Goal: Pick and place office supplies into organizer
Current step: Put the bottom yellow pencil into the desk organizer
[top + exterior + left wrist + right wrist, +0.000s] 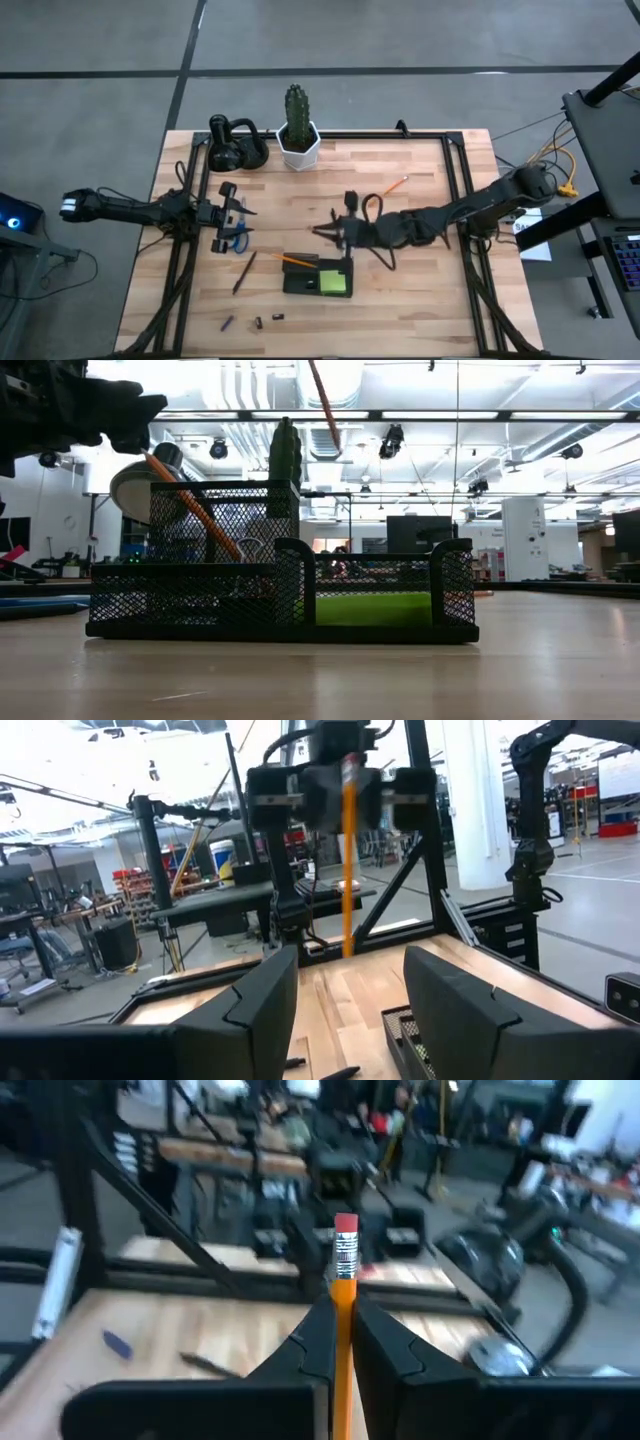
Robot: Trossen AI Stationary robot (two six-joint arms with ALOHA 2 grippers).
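My right gripper (335,232) is shut on an orange pencil (343,1295) just beyond the far side of the black mesh organizer (318,276). The organizer holds a lime-green sticky pad (334,283) and another orange pencil (297,260), which leans in its tall compartment (190,510). My left gripper (236,214) is open and empty over the blue-handled scissors (236,241) at the table's left. A third pencil (395,185) and a dark pen (244,272) lie on the table. Small dark clips (258,323) lie near the front edge. My right gripper pinches the pencil's shaft (343,1315) between its two fingers (318,1342), a little below the eraser end (345,1230). The fingers come about level from the table's right and lie across the pencil. The pencil stands upright, eraser up, and hangs below the fingers (347,870), clear of the table.
A white hexagonal cactus pot (298,140) and a black rounded gadget (235,145) stand at the far edge. Black frame rails (458,190) run along the table's sides. Bare wood lies right of the organizer.
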